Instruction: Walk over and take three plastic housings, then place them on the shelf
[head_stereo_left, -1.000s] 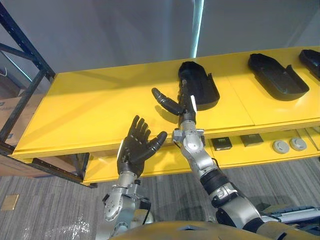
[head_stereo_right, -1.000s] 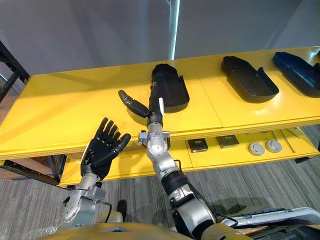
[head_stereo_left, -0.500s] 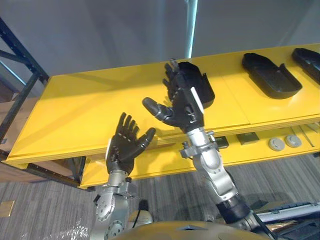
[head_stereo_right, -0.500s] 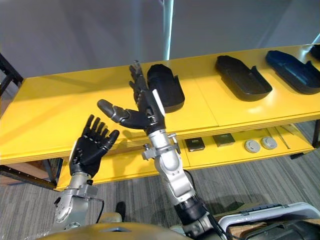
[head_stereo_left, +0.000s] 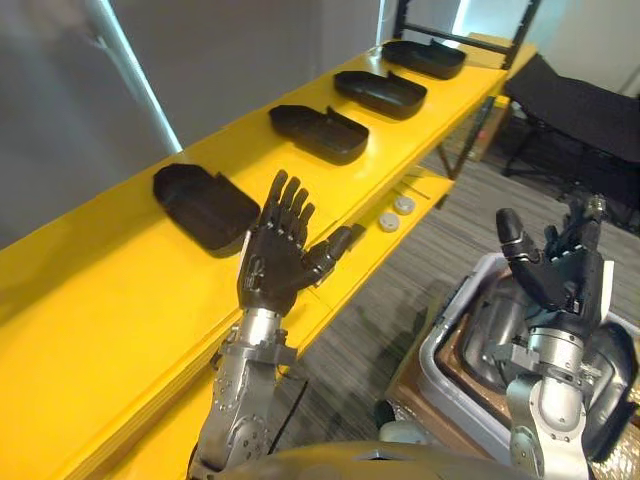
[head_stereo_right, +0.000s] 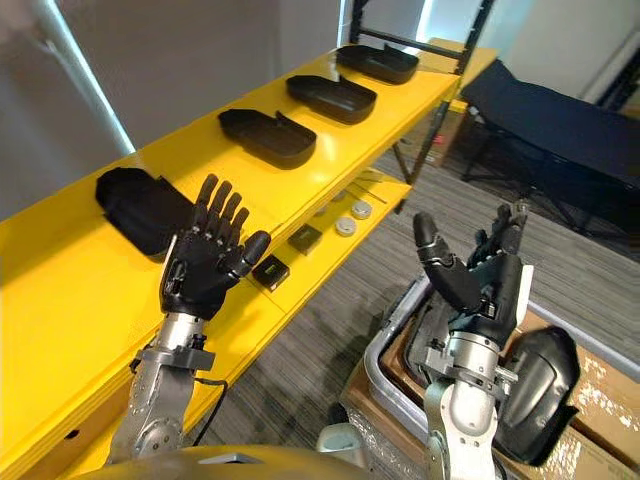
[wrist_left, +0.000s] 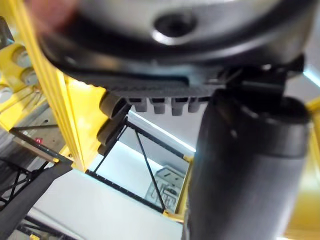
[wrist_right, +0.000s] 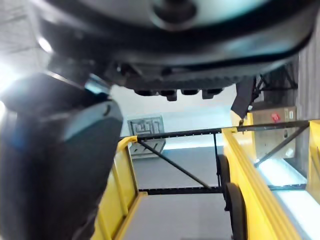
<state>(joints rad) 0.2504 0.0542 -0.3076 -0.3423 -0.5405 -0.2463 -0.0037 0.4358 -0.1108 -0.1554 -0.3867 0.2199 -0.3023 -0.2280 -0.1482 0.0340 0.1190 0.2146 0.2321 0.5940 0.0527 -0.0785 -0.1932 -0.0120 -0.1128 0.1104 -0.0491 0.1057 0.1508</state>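
Along the left side, the yellow shelf already has four black plastic housings lined up on top, and the nearest one sits just past the left hand. That hand's up in front of the shelf edge with its fingers spread wide, holding nothing. The lower tier has a couple of small round discs, which don't look like part of the job as far as I can tell.

Moving right, the right hand is raised too, thumb and fingers apart, also empty. It's hovering over a grey bin on the floor with spare housings inside.

My read is that it's between trips with nothing carried. The next move would be lowering the right hand into that bin and curling its fingers round a shell's rim. Those shells look smooth and curved, so a sloppy grab could slip.
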